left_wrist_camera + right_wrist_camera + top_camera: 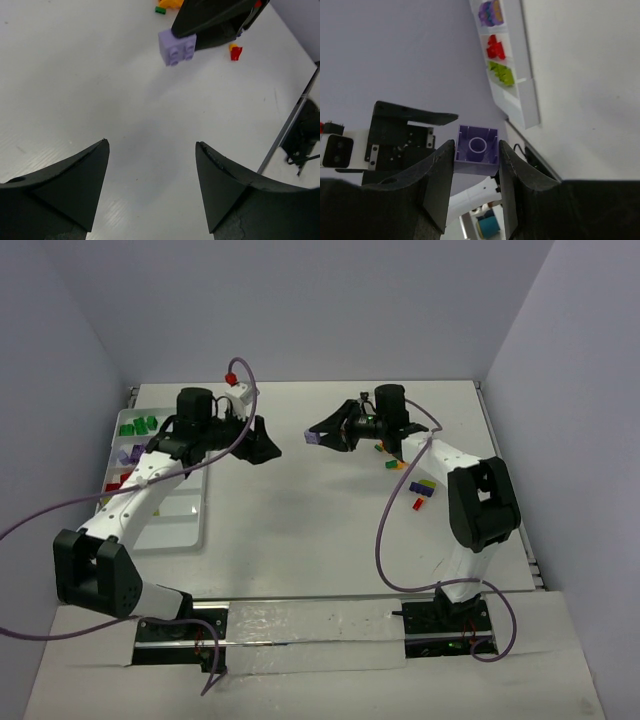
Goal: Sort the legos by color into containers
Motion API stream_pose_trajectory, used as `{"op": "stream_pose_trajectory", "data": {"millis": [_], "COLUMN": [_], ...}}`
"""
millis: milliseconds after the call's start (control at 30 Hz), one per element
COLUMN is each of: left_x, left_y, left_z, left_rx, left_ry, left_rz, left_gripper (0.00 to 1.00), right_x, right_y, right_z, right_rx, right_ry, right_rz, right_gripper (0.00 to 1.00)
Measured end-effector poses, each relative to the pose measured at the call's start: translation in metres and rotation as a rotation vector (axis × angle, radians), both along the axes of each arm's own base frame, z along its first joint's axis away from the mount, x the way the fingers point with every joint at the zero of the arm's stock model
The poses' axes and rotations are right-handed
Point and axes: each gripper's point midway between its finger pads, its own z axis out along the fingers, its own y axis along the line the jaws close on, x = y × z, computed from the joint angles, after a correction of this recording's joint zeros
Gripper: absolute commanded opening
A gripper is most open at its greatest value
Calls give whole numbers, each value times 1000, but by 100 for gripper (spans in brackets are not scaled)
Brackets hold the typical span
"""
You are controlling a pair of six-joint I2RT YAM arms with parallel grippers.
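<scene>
Now your left gripper (152, 145), the arm nearer the tray (190, 525) at far left, has its jaws spread and empty. The purple brick (177, 47) hangs straight ahead of it above the table, pinched in your right gripper (477, 150), studs facing the left jaws.

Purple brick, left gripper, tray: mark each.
purple brick (477, 150), right wrist view, hollow underside.
left gripper (151, 142), left wrist view, midway between fingertips.
tray (168, 528), top view, bare near end.
</scene>
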Motion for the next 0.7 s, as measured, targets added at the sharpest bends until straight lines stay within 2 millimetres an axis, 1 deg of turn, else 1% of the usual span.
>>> {"op": "stream_pose_trajectory", "data": {"millis": [133, 267, 367, 500, 700], "left_x": [-1, 2, 7, 14, 29], "left_y": [-27, -52, -67, -78, -85], "left_z": [-1, 6, 10, 7, -6], "left_rx": [-16, -10, -6, 7, 42], "left_ry": [15, -8, -24, -24, -7], "left_rz": [-18, -27, -15, 10, 56], "left_gripper": [83, 83, 83, 82, 74], "right_x": [-8, -10, -11, -13, -15], "right_y": [10, 14, 15, 15, 15], "right_z": [6, 8, 6, 7, 15], "right_rx": [52, 68, 69, 67, 78], "right_ry": [46, 83, 108, 122, 118], "right_rz": [16, 13, 8, 5, 5], "right_gripper": [0, 0, 0, 0, 0]}}
